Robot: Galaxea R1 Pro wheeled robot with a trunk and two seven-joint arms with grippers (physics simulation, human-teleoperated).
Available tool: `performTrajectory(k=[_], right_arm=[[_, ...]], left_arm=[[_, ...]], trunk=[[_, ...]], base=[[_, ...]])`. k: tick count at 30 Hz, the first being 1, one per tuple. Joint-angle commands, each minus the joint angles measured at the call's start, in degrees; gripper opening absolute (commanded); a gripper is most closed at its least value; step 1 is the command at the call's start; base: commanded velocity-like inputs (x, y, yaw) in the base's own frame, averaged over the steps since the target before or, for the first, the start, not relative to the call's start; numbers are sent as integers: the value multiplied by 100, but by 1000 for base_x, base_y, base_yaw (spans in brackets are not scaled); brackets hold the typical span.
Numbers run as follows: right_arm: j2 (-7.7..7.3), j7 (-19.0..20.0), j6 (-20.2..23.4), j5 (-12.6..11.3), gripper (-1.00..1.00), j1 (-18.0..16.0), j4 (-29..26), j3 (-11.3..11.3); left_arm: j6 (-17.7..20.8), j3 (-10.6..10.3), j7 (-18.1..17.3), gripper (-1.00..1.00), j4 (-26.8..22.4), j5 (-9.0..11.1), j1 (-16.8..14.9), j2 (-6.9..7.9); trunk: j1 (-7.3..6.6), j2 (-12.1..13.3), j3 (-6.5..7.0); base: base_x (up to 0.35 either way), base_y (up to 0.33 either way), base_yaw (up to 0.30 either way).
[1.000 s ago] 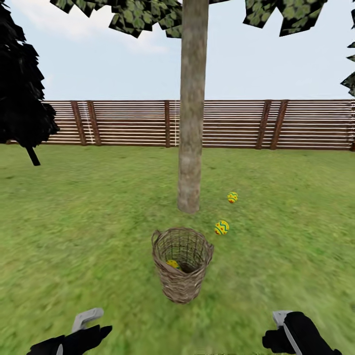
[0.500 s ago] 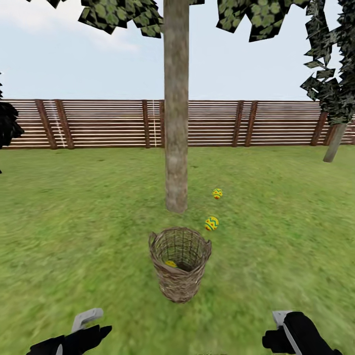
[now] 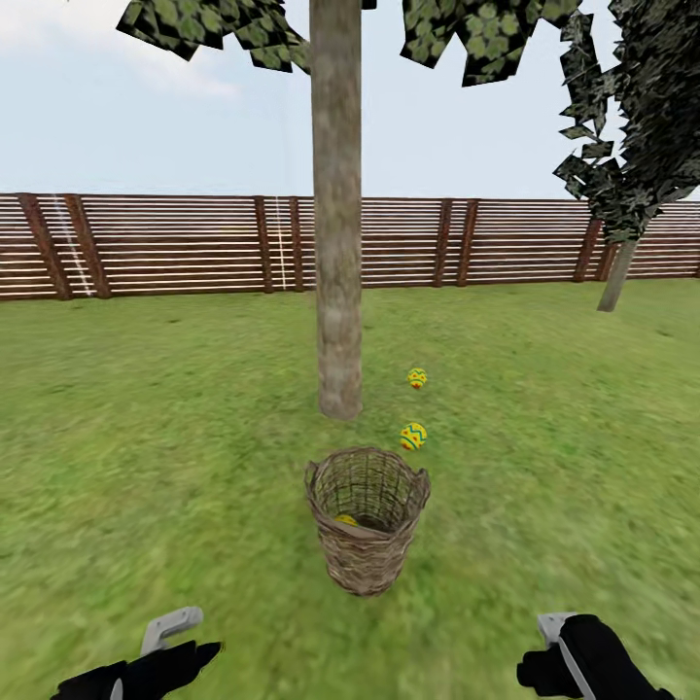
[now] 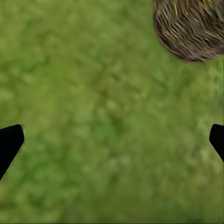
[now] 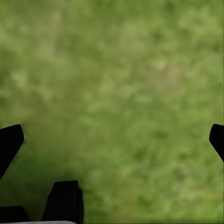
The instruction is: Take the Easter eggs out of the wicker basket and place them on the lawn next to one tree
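Observation:
The wicker basket [image 3: 367, 515] stands upright on the lawn [image 3: 146, 437], just in front of the tree [image 3: 338, 292]. One Easter egg [image 3: 347, 520] shows as a yellow patch inside the basket, mostly hidden by its wall. Two more eggs lie on the grass to the right of the trunk, one nearer [image 3: 413, 436] and one farther [image 3: 417, 377]. My left gripper [image 3: 180, 642] [image 4: 112, 140] is open and empty above bare grass, with the basket [image 4: 191, 28] off to one side. My right gripper [image 3: 554, 647] [image 5: 112, 140] is open over grass.
A brown slat fence [image 3: 194, 243] closes the garden behind the tree. A second leafy tree [image 3: 614, 277] stands at the far right by the fence. Open grass stretches to both sides of the basket.
The whole picture has shifted left, so the camera has turned to the right and the dark tree at the left has gone out of view. Basket, eggs and both grippers keep their places.

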Motion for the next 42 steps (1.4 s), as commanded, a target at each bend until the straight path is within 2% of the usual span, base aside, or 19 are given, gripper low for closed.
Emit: performTrajectory(k=[1,17,42], right_arm=[[0,43,28,36,100,-3,-8,-11],[0,43,28,31,100,-3,-16,-16],[-15,43,43,27,100,-3,-51,-37]], left_arm=[[18,20,-56,100,-1,-56,-6,-5],[29,23,-55,100,5,-56,-6,0],[15,14,-53,100,135,-65,-6,1]], trunk=[[-1,-3,-6],[-1,-3,-6],[-1,-3,-6]], base=[[0,343,-6],[18,340,-1],[273,232,0]])
